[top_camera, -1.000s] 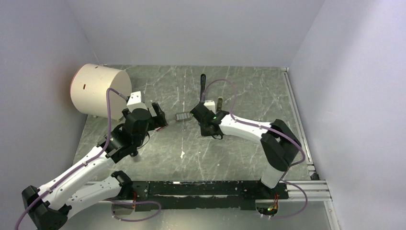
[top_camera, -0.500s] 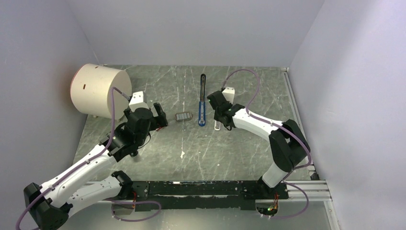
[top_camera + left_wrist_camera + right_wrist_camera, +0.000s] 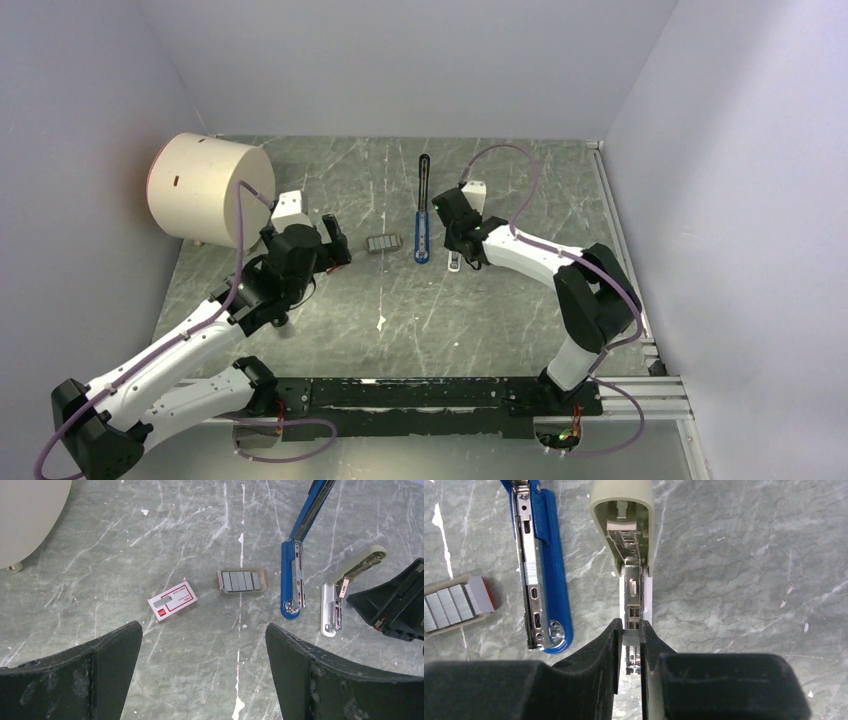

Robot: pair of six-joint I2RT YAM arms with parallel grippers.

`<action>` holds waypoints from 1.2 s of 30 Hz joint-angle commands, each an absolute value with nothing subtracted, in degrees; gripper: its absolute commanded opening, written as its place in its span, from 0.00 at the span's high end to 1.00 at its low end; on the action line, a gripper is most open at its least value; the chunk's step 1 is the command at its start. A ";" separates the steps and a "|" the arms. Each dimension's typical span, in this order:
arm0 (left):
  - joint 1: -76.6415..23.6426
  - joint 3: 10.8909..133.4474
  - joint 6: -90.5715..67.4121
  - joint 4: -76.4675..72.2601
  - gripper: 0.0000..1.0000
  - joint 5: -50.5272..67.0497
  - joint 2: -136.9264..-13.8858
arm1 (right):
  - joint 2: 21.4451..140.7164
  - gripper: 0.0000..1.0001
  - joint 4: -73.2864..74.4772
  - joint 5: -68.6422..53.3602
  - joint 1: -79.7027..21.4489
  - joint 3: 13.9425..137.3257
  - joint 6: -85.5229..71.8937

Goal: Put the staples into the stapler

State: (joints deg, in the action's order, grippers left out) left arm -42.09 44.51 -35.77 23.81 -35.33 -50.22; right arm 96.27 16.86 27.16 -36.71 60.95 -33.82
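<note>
Two arms reach up from the bottom edge of your top view. Your left gripper [image 3: 336, 246] sits left of centre over the marbled table [image 3: 500, 320], jaws spread wide with nothing between them. Just right of it lies the tray of staples [image 3: 382, 243]. Next comes the blue stapler [image 3: 422, 215], folded out flat in a long line up the middle of the frame, black end uppermost. Your right gripper [image 3: 457, 252] points down beside the stapler's lower end, over the off-white stapler [image 3: 455, 264]; from here you cannot tell how its jaws stand. A beige cylinder [image 3: 205, 188] fills the upper left.

From your left wrist, both fingers [image 3: 75, 675] stand far apart at the bottom corners. Above them you see a small red-and-white box [image 3: 172, 601] and the tray of staples [image 3: 242, 581] at centre. Right of those is the blue stapler [image 3: 286, 570], metal channel facing up, and then the off-white stapler [image 3: 326, 615].

From your right wrist, the right gripper [image 3: 630, 630] is nearly closed, pinching a short grey staple strip [image 3: 630, 639] over the open metal channel of the off-white stapler [image 3: 621, 510]. Whether the strip touches the channel you cannot tell. The blue stapler [image 3: 551, 570] lies apart at the upper left, with the tray of staples [image 3: 449, 607] at the left edge.
</note>
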 commanded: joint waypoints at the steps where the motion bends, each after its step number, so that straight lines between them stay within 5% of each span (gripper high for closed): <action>1: -41.63 45.70 -35.21 22.32 0.02 -34.98 -50.31 | 97.78 0.81 14.41 26.36 -36.22 60.97 -33.08; 36: -41.74 45.29 -35.50 22.68 0.02 -35.24 -50.00 | 100.20 0.80 15.29 26.17 -36.13 60.47 -33.10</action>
